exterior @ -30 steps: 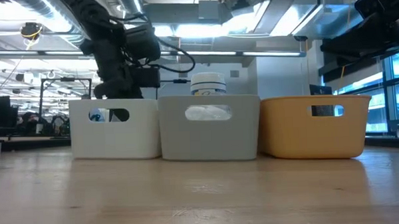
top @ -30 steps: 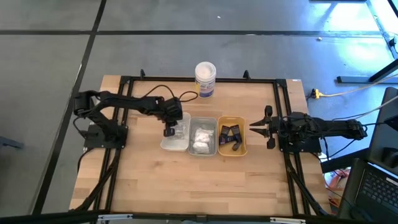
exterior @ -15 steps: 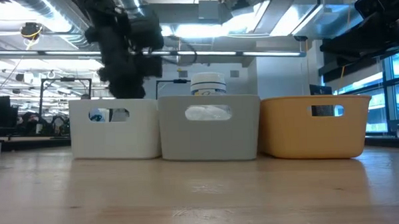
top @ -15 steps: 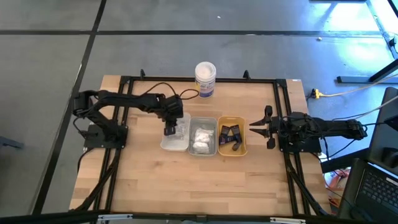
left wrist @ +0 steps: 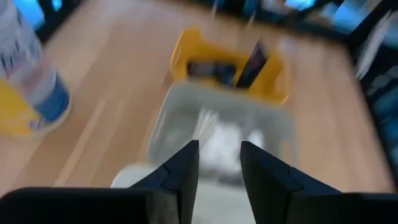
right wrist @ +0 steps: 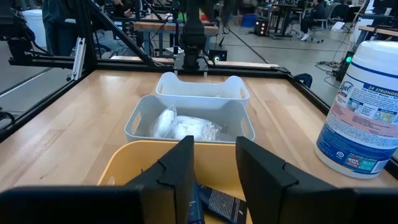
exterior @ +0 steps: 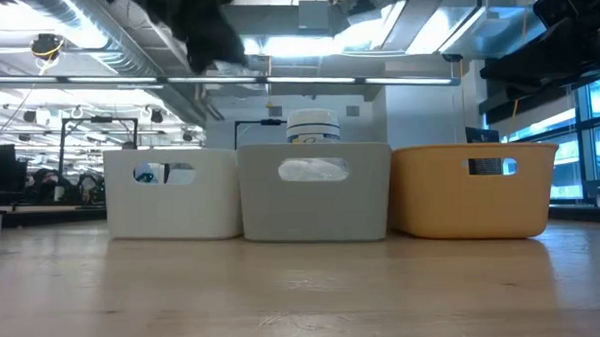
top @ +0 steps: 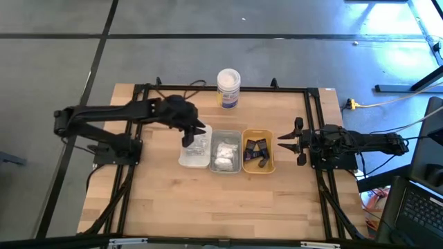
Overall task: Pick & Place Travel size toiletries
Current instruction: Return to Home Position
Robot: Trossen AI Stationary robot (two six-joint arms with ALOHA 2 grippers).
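**Operator:** With the trays as they lie now, how do the toiletries look, and where are they?

**Technician:** White soft plastic-wrapped bundles [top: 224,153] lie inside the grey tray [top: 225,131]. Clear sachets [top: 199,145] lie in the white tray [top: 194,163], which touches the grey tray on the left arm's side. Small black tubes [top: 257,152] lie in the orange tray [top: 258,170], which touches the grey tray on the right arm's side. The white tub [top: 228,87] with the blue label stands behind the grey tray, apart from it.

**Operator:** What differs from half a second ago?

**Technician:** The left gripper [top: 187,142] has risen. In the low view it was just above the white tray, and it now shows only as a dark blur at the top edge. In the high view the left arm's rear joint has swung farther away from the grey tray. The right arm and the tray contents have not moved.

**Operator:** What are the poses and finger states?

**Technician:** The left gripper hangs above the white tray beside the grey tray, fingers slightly parted and empty. The right gripper [top: 282,141] waits just beyond the orange tray, level with the grey tray and pointing at it, fingers spread and empty.
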